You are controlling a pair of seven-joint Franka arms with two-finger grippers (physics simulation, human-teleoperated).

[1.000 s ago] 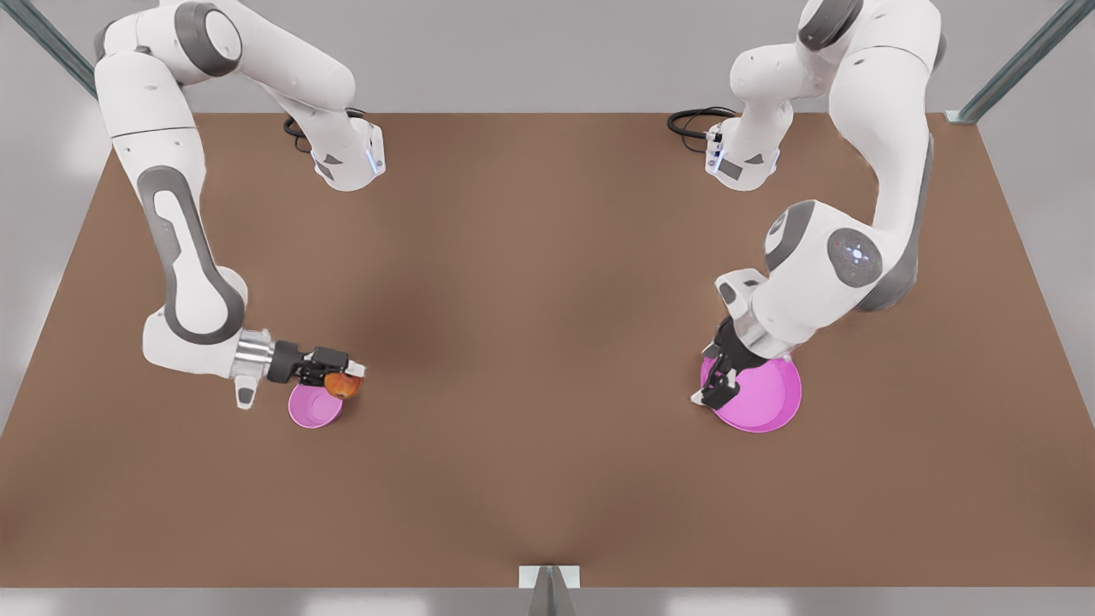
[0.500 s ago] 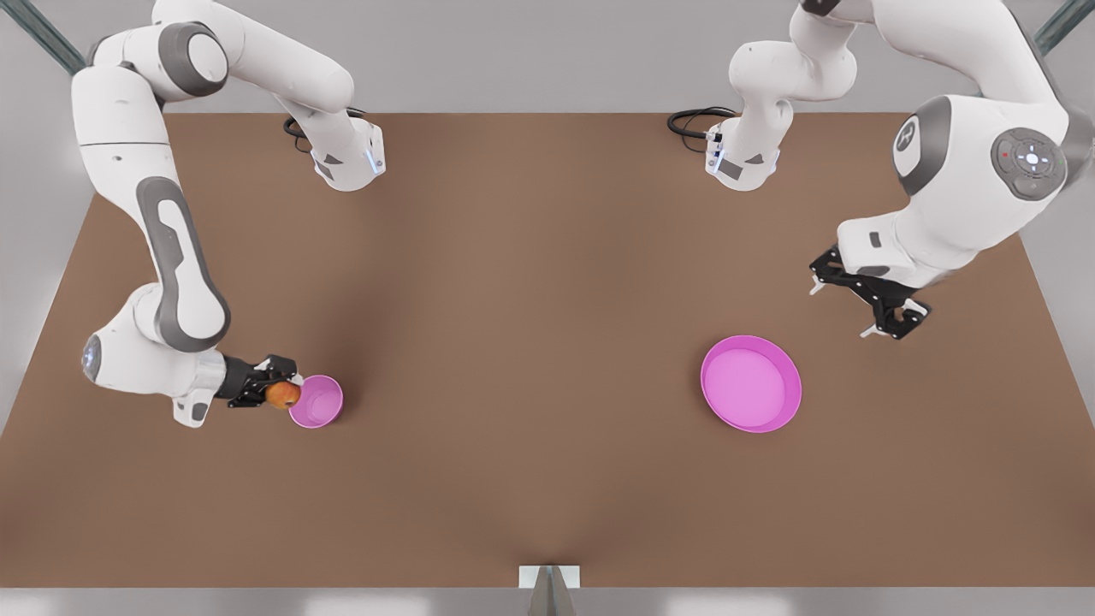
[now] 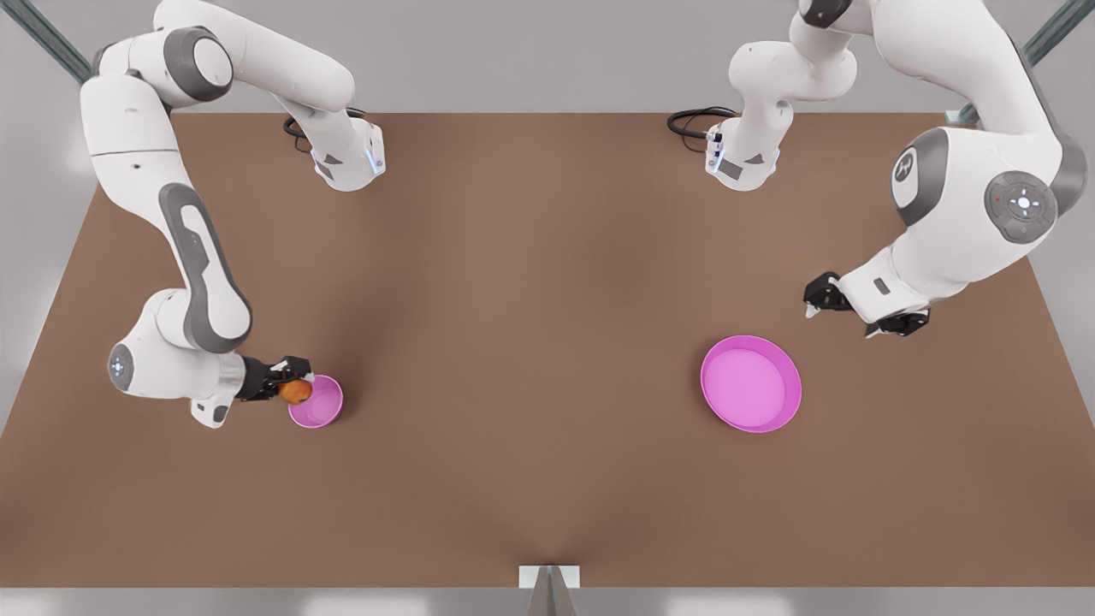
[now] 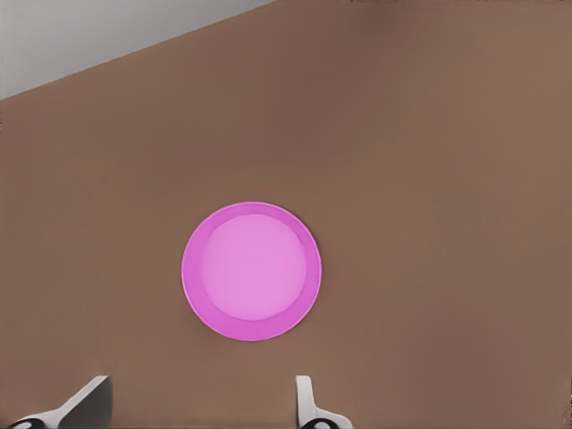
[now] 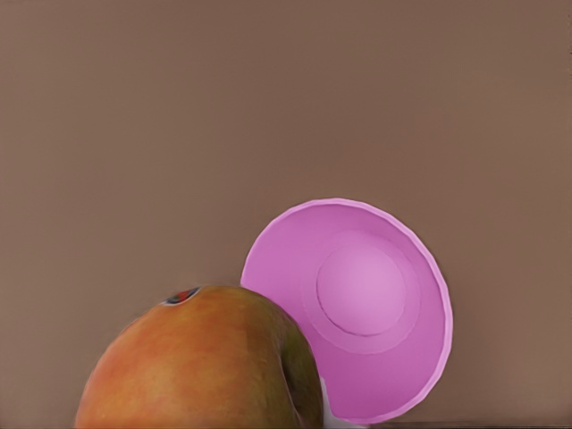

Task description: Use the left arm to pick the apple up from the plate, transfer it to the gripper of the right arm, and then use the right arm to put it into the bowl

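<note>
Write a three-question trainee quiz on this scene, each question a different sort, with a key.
1. True or false: the apple lies on the plate.
2. Multiple choice: the right gripper is A) open over the plate, B) shut on the apple beside the bowl, C) resting on the table.
3. Fill in: the left gripper hangs to the front view's right of the ____.

Key
1. False; the right gripper holds it at the bowl's rim.
2. B.
3. Plate, which the left wrist view shows bare.
</note>
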